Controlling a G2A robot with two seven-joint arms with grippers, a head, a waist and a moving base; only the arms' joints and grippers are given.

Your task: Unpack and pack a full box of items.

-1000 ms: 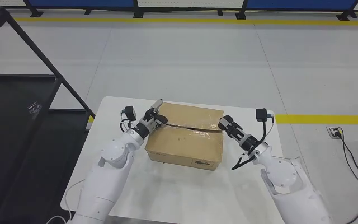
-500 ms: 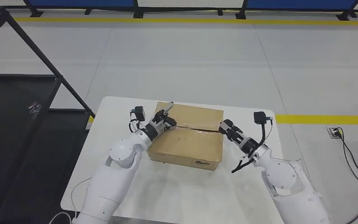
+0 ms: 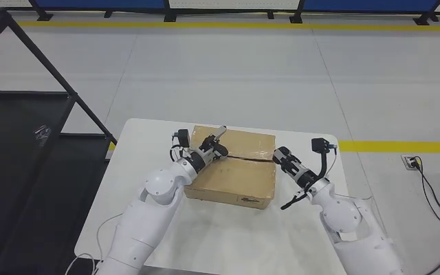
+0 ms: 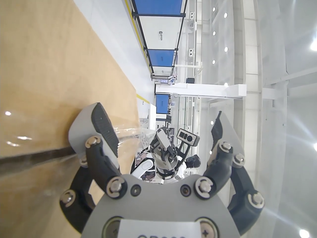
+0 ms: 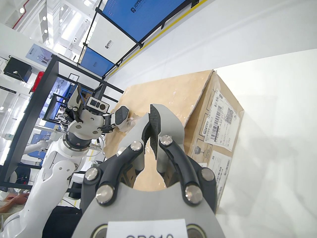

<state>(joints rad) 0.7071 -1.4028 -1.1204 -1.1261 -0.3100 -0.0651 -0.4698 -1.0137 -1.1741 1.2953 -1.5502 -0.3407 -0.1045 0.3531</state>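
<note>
Box (image 3: 234, 180) on table (image 3: 227, 230), left gripper (image 3: 218, 139) over it, right gripper (image 3: 278, 152) at its right edge.

Over the last second the left gripper (image 3: 215, 139) has slid along the top of the box (image 3: 234, 182), going from its left edge to about halfway along the seam (image 3: 244, 159). Its forearm and elbow have swung in over the table after it. The right gripper (image 3: 280, 155) has drawn back slightly toward the robot at the box's right end.
</note>
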